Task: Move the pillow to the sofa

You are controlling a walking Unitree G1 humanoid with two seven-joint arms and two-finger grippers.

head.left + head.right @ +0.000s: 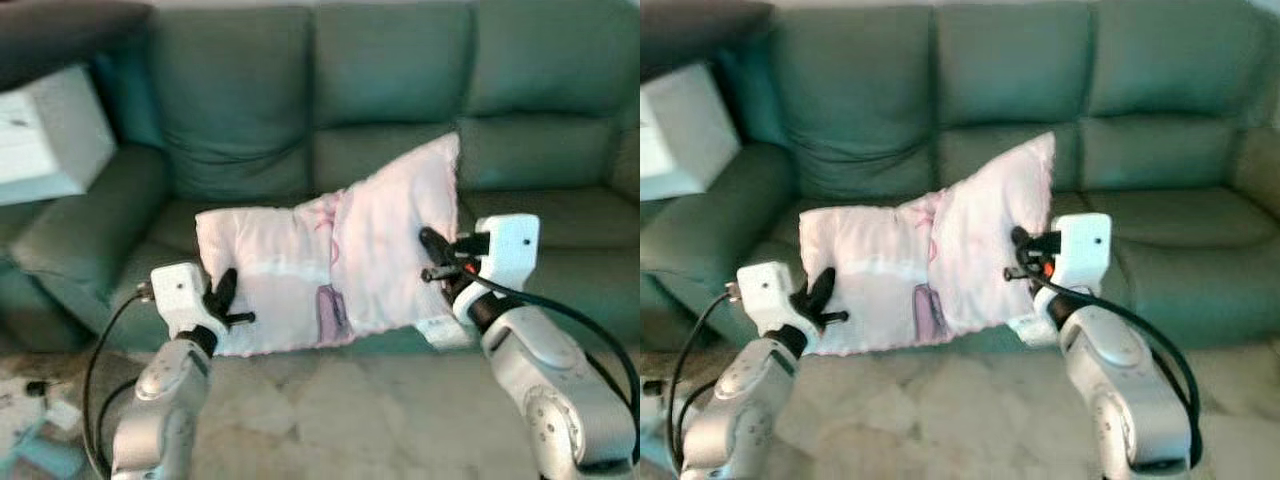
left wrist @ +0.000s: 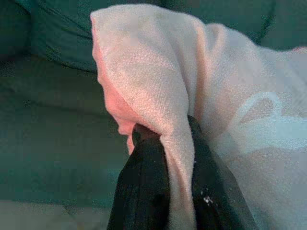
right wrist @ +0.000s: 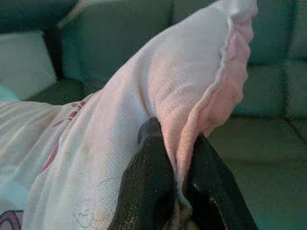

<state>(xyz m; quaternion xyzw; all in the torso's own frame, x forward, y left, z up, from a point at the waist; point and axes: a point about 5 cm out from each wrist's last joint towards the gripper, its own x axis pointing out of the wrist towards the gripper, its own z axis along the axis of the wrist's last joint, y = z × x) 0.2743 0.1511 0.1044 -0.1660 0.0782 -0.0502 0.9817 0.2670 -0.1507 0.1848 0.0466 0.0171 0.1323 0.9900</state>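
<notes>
While both grippers pinch it, the pillow (image 1: pixel 330 265) hangs in front of the sofa (image 1: pixel 400 90).
Left gripper (image 1: pixel 222 300) and right gripper (image 1: pixel 436 255) fingers are closed on its edges.

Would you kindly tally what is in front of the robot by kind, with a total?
Pink pillow: 1
Green sofa: 1
White box on the sofa arm: 1
Tools gripping the pillow: 2, left tool and right tool
Total: 5

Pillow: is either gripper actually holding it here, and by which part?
Both. The left gripper pinches the pillow at its left edge, and the right gripper pinches its right edge, in front of the sofa.
</notes>
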